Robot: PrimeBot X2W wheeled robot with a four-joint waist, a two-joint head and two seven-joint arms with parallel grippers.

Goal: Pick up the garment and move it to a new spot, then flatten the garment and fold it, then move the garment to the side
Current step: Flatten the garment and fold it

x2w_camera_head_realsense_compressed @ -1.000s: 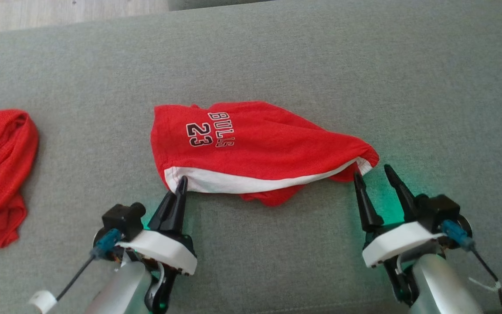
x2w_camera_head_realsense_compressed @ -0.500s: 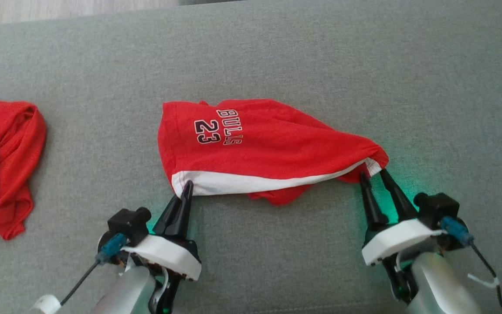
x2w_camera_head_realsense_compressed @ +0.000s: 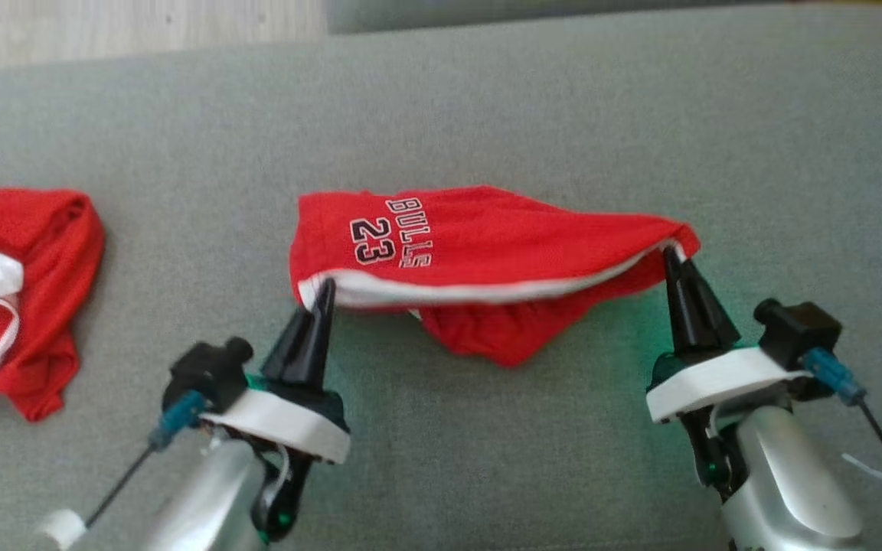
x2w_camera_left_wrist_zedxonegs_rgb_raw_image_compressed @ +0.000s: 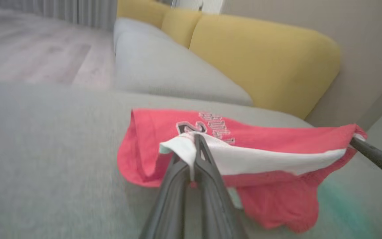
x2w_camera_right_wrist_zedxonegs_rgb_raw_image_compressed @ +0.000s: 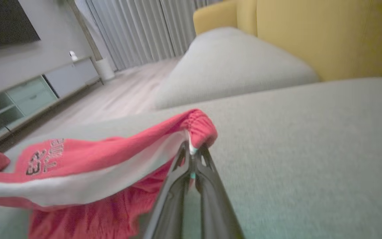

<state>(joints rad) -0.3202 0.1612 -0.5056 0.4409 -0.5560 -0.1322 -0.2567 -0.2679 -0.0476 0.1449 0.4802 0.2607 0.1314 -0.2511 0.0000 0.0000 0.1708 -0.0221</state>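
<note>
Red garment [x2w_camera_head_realsense_compressed: 487, 237] was held stretched above a grey sofa [x2w_camera_head_realsense_compressed: 487, 115].
The left claw [x2w_camera_head_realsense_compressed: 326, 289] and right claw [x2w_camera_head_realsense_compressed: 671, 256] were each pinched closed on opposite ends of its white band [x2w_camera_head_realsense_compressed: 479, 295].

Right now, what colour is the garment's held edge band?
White band; left wrist view shows it best.

**A:** Your left gripper [x2w_camera_head_realsense_compressed: 324, 292] sits at lower left, fingers pressed together, tips pinching the garment [x2w_camera_head_realsense_compressed: 487, 237] at its white hem.

**B:** And your right gripper [x2w_camera_head_realsense_compressed: 672, 260]?

**A:** Same story, jaws closed on the opposite corner. Your arms are spread well apart. Both pale forearms rise from the bottom edge, fingers pointing up the head view and leaning slightly toward each other.
</note>
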